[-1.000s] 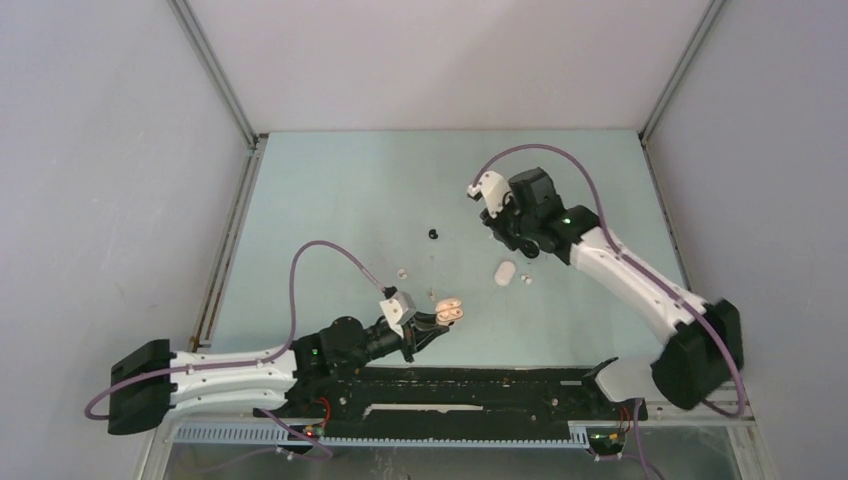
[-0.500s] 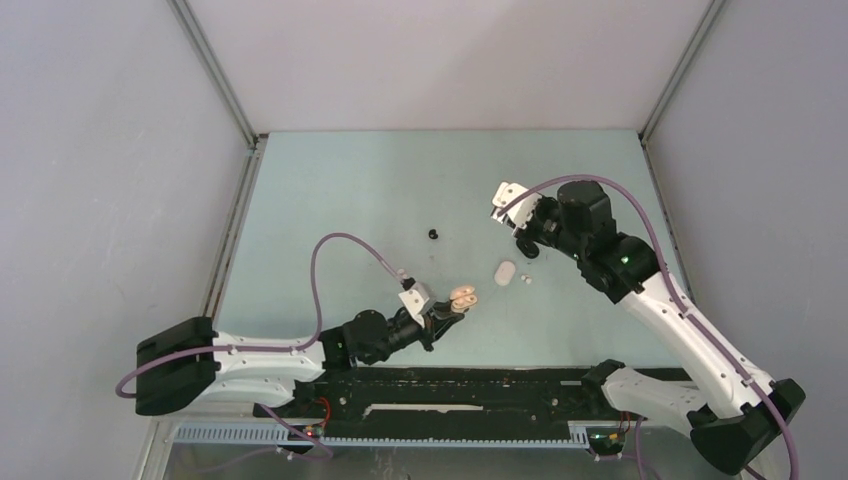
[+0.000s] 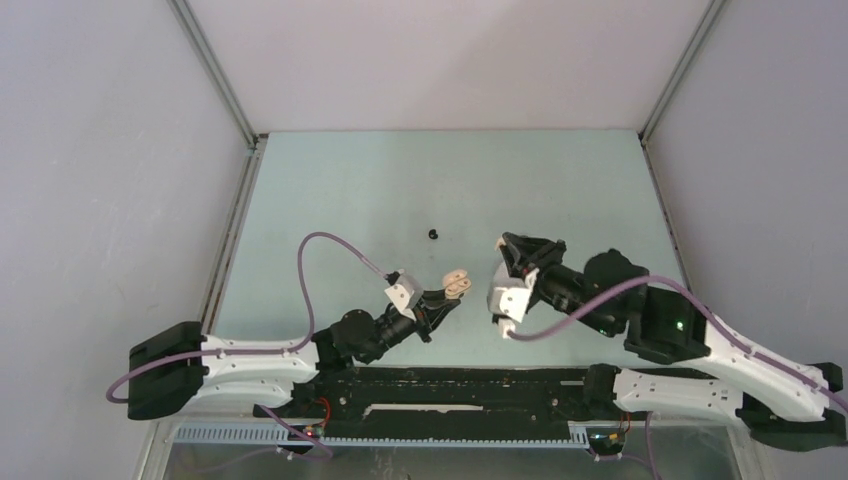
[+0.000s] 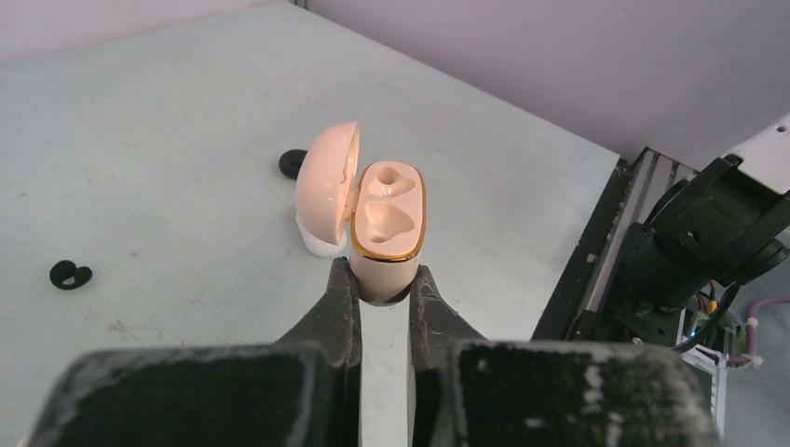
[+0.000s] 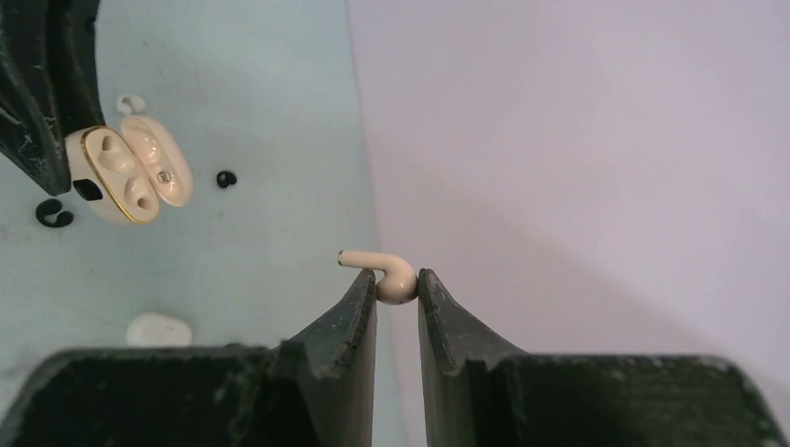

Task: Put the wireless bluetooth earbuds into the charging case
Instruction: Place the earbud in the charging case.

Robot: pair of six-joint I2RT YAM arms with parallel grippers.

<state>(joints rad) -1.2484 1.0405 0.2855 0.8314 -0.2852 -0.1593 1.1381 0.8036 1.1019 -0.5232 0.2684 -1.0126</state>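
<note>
My left gripper (image 4: 377,279) clamps the open pink charging case (image 4: 384,223) above the table's (image 3: 350,200) near-middle. My right gripper (image 5: 397,291) pinches a cream earbud (image 5: 399,277) higher up and well apart from it. I should line the bud up over an empty well, then lower it slowly.

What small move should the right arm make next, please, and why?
Probably bring the right end effector toward the open charging case and line its cream earbud up over one of the wells. The left end effector holds the case, both wells look empty, and the earbud is pinched but apart from it.

Smooth, glossy cream plastic case (image 4: 384,223); matt, scuffed black fingers (image 4: 335,312).
</note>
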